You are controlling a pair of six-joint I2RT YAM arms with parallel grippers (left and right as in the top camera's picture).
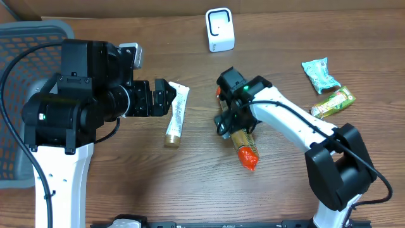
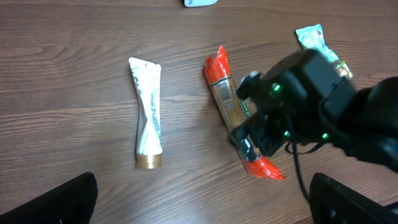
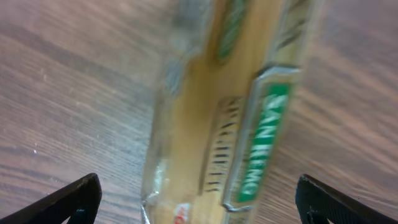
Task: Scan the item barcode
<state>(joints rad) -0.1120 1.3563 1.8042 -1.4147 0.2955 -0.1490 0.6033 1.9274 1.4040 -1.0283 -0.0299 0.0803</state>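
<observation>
The item, a gold packet with red ends (image 1: 247, 151), lies flat on the wooden table. It shows in the left wrist view as the packet (image 2: 225, 99) and fills the right wrist view as a blurred gold and green wrapper (image 3: 249, 106). My right gripper (image 3: 199, 202) is open and hangs just above it, one finger on each side, apart from the wrapper. From overhead, the right gripper (image 1: 235, 121) covers the packet's upper half. My left gripper (image 1: 166, 96) is open above the table near a white tube, holding nothing; its view shows the tube, the packet and the right gripper. The white scanner (image 1: 219, 30) stands at the back.
A white tube with a gold cap (image 1: 176, 115) lies left of the packet. A teal packet (image 1: 321, 74) and a green-yellow packet (image 1: 333, 102) lie at the right. A grey basket (image 1: 19, 44) stands at the far left.
</observation>
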